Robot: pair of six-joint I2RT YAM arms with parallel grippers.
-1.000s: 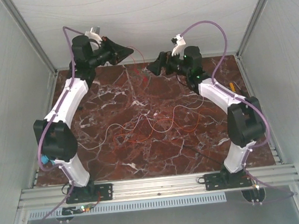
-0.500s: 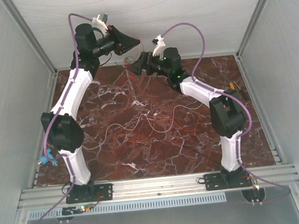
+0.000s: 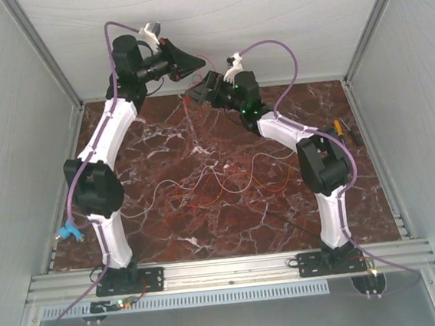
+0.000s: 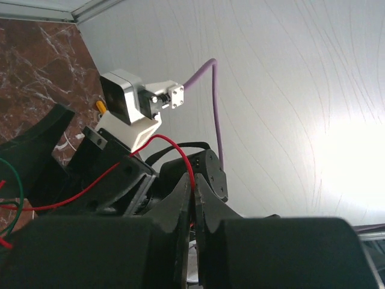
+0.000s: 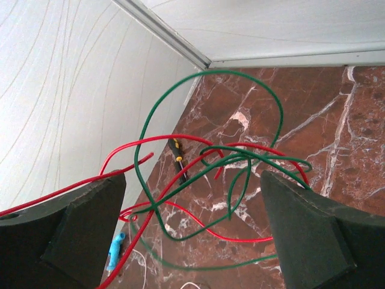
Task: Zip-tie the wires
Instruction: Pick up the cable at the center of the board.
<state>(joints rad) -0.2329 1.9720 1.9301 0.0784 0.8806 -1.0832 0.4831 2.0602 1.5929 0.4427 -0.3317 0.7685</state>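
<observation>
Both arms reach high toward the back wall. The left gripper (image 3: pixel 191 60) pinches the wires (image 5: pixel 240 155). The right gripper (image 3: pixel 195 94) gapes just beside it.

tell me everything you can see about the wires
The wires are hair-thin, flexible strands. The lifted tangle is red and green, while red, orange and white loops lie loose on the marble table. One red strand is pinched in the shut left gripper and arcs away from it. The raised tangle hangs in the gap of the open right gripper, unclamped, above the table's far edge.
</observation>
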